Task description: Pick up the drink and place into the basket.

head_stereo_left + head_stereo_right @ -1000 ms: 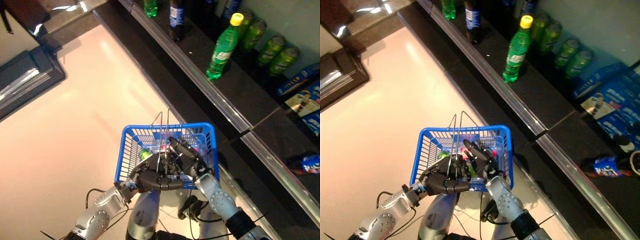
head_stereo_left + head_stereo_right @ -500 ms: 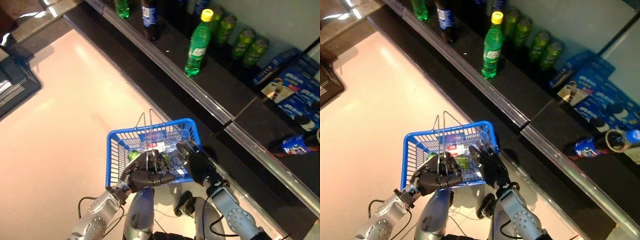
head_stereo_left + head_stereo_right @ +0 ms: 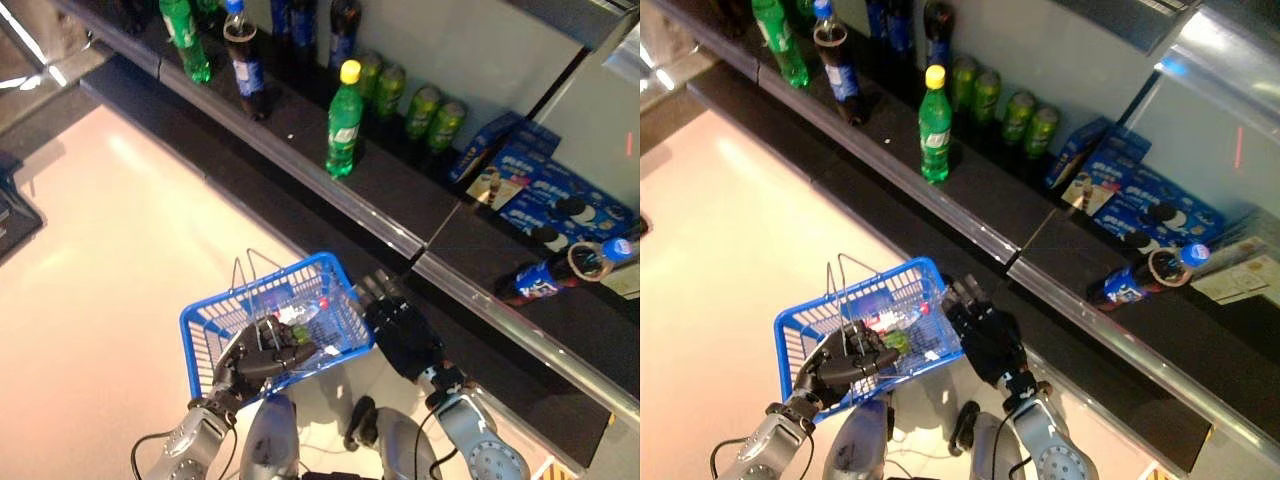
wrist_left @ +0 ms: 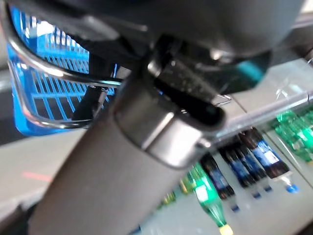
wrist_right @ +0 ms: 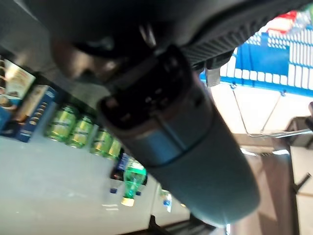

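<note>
Two bottles in blue basket; left robot hand gripping handle; right robot hand spread.

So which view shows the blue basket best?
The left eye view: the whole blue basket shows, drinks inside, left hand curled on its wire handle. The right eye view matches it. Wrist views catch patches of mesh.

A blue basket is held up by its wire handle in the curled fingers of the left hand. Bottles incl. a clear one w/ red cap are seen inside. The right hand is kept just beside the basket's right wall, fingers straight. On the dark shelf: a green bottle w/ yellow cap, green cans, a cola bottle, blue boxes.
</note>
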### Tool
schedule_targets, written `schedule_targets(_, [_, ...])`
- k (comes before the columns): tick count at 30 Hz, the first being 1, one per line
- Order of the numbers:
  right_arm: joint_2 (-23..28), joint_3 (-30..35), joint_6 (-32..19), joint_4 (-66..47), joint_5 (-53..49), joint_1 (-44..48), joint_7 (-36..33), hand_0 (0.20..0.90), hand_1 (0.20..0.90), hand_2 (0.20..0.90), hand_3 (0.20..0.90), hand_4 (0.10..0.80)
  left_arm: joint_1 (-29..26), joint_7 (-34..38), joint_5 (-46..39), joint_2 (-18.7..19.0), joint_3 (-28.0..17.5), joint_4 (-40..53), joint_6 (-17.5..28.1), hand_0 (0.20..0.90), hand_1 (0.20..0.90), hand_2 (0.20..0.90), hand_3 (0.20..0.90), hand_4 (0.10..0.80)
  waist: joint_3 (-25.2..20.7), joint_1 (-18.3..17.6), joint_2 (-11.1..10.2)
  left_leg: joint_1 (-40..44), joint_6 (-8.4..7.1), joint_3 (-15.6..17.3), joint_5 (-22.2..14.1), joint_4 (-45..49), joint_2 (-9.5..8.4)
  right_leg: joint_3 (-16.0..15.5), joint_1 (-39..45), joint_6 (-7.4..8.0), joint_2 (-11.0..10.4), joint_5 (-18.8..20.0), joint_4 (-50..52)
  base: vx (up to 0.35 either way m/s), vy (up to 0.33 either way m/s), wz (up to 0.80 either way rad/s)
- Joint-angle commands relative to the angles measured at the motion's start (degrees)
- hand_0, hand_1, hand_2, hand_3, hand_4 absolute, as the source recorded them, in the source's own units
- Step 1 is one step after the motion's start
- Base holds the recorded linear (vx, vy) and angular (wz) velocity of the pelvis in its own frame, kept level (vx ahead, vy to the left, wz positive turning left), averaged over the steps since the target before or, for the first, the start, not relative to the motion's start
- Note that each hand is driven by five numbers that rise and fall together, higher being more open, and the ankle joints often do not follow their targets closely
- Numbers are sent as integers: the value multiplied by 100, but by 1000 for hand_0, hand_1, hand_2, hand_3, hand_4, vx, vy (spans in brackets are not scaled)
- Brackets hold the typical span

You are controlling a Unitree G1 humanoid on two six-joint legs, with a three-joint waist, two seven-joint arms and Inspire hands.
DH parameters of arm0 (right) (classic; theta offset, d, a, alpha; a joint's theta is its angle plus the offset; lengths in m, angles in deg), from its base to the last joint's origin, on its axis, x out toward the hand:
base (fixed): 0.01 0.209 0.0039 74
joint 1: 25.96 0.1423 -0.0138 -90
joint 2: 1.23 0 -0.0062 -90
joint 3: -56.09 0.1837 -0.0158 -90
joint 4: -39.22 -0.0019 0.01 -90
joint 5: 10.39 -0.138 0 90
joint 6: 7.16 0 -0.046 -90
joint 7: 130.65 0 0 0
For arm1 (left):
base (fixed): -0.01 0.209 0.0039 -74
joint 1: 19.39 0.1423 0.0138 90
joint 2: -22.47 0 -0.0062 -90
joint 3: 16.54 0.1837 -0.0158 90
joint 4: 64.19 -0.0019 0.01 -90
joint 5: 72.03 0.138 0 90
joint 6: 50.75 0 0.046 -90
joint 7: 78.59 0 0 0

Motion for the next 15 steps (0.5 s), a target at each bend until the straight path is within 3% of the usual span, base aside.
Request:
schedule_targets(1, [-20,162,-148,53,206,11,478,900,900,900,900,800,-214,-302,190,-179,-251,1158,1354,300,300,300,200,100,-851,-98,30,328,81,13,-60,33,137,321,553,362,-116,1317,-1562,-31,-32,-12])
schedule_targets(5, [-163,303,-116,542,604,-101,270,900,900,900,900,800,-208,491,327,-407,-260,422,1322,300,300,300,200,100,-1047,-188,7,510,24,101,5,-300,199,363,668,412,-97,1414,-1830,-35,-43,-13])
schedule_targets(9, [-191,407,-112,1232,1931,-107,-471,900,900,900,900,800,-214,1017,322,-674,-444,-521,1250,300,300,300,200,100,-1205,-243,9,622,-41,157,23,-456,259,343,764,376,-25,1383,-1927,-42,-81,-12])
schedule_targets(10, [-186,436,-218,1840,2655,-48,-786,900,900,900,900,800,-248,1098,120,-846,-609,-1140,1273,300,300,300,200,100,-1233,-239,23,637,-75,142,14,-434,290,317,826,329,19,1355,-1961,-39,-111,-3])
schedule_targets(13, [-200,438,-54,2258,2838,33,-1073,900,900,900,900,800,-295,1298,57,-1013,-776,-1598,1259,300,300,300,200,100,-1234,-220,46,648,-110,85,25,-423,319,282,896,276,70,1330,-1994,-10,-74,1])
schedule_targets(15, [-342,461,107,3095,3299,244,-1440,900,900,900,900,800,-397,1448,-213,-1278,-1126,-2448,1287,300,300,300,200,100,-1202,-108,99,643,-152,-130,101,-495,337,228,1009,212,148,1336,-2095,14,-105,9])
